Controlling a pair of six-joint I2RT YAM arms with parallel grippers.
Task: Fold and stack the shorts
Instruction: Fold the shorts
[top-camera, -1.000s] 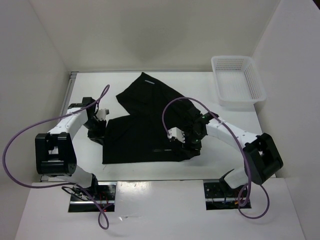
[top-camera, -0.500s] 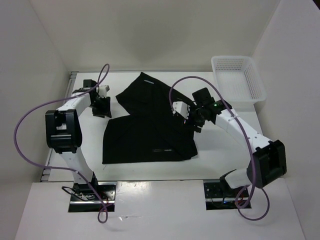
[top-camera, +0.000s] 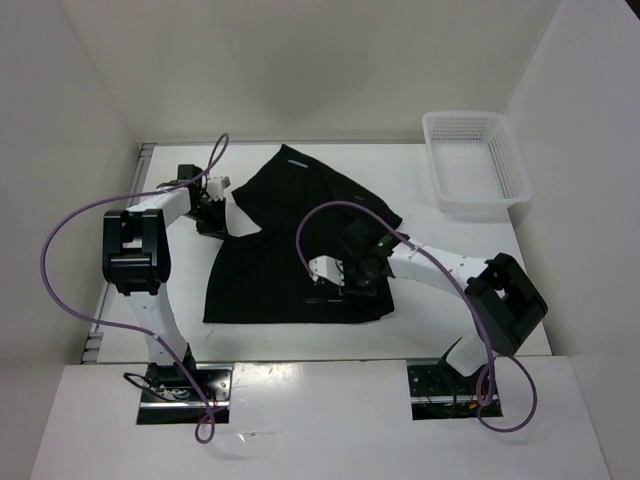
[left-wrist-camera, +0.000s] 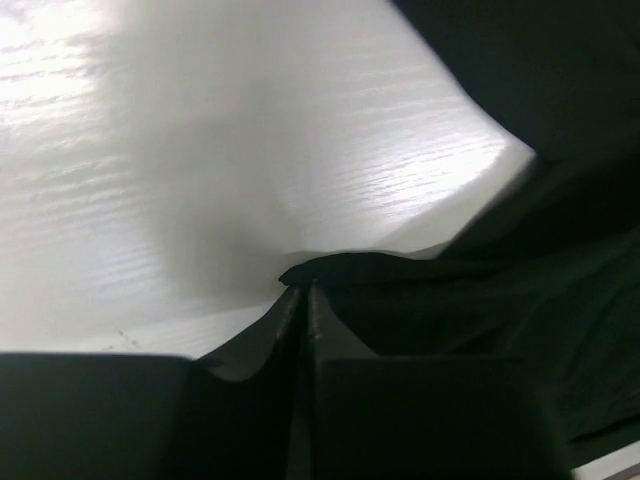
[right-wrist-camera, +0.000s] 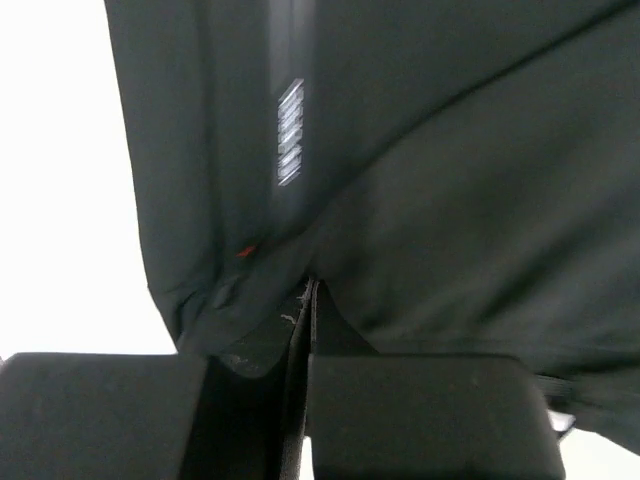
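The black shorts (top-camera: 280, 260) lie spread on the white table, one leg reaching toward the back. My left gripper (top-camera: 218, 208) sits at their left edge, at the back corner of the near leg's hem. In the left wrist view the gripper (left-wrist-camera: 302, 290) is shut, with a fold of the shorts' hem (left-wrist-camera: 340, 268) caught at the tips. My right gripper (top-camera: 352, 278) rests on the lower right part of the shorts. In the right wrist view it (right-wrist-camera: 311, 290) is shut, and the cloth (right-wrist-camera: 450, 150) puckers at the tips, near the pale waistband mark (right-wrist-camera: 290, 132).
A white mesh basket (top-camera: 475, 160) stands at the back right corner. Bare table (top-camera: 250, 340) runs along the near edge in front of the shorts. White walls close in on the left, the back and the right.
The left gripper moved right onto the shorts' left edge and shut. The right gripper swung from the upper right of the shorts down to their lower right part and shut.
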